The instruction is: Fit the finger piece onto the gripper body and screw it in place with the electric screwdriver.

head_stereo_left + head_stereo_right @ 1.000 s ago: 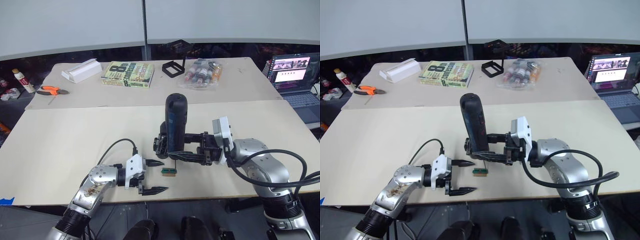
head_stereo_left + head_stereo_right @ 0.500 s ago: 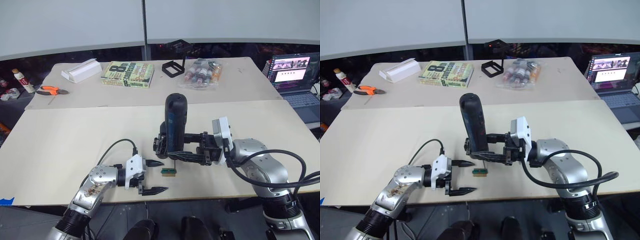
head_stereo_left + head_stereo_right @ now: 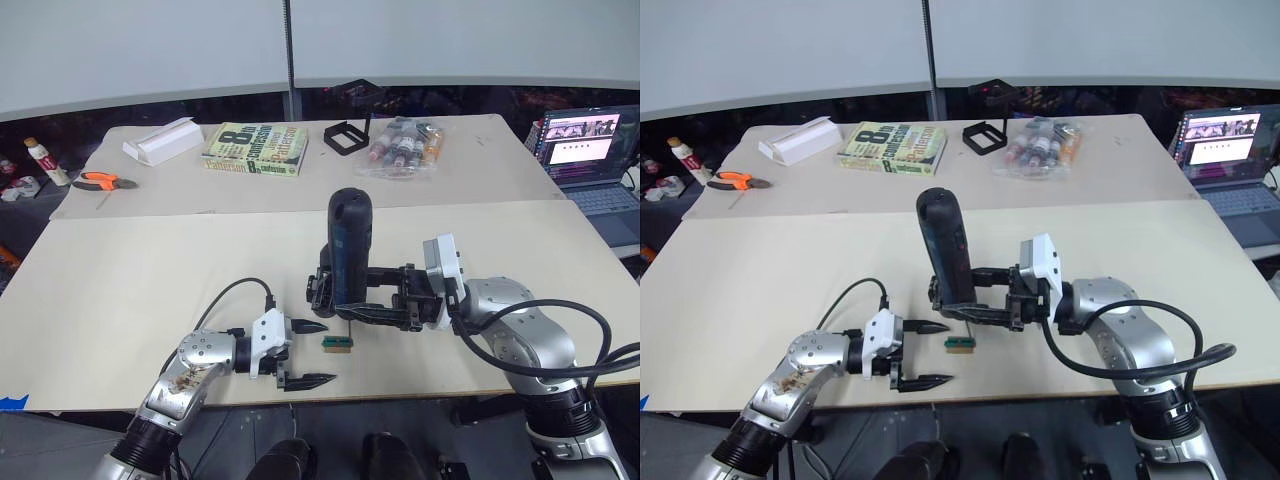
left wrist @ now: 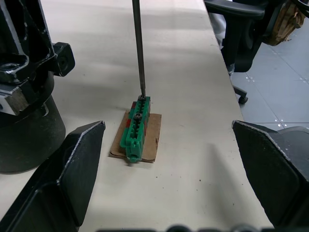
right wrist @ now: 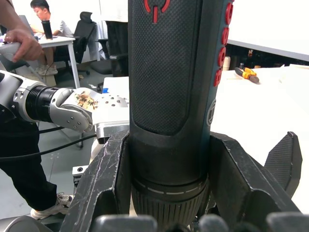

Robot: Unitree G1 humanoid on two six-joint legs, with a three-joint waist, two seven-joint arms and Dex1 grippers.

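Observation:
My right gripper (image 3: 347, 303) is shut on the electric screwdriver (image 3: 349, 245), a dark blue-black cylinder with red marks (image 5: 174, 72), and holds it upright. Its thin bit (image 4: 138, 48) points down and touches the far end of a small green block on brown card (image 4: 136, 128). The gripper body (image 3: 322, 288), black and blocky, stands just behind the screwdriver and beside the block (image 4: 26, 72). My left gripper (image 3: 306, 352) is open near the table's front edge, its fingers (image 4: 67, 174) spread either side of the green block without touching it. The finger piece is out of view.
At the back of the table lie a white box (image 3: 163, 140), a book (image 3: 256, 148), a black square frame (image 3: 345, 136), a bag of small bottles (image 3: 404, 145) and orange pliers (image 3: 103, 181). A laptop (image 3: 590, 150) sits far right. A person (image 5: 19, 43) stands off the table's front.
The screwdriver's upper end has leaned very slightly to the left. The left gripper and the green block have not moved.

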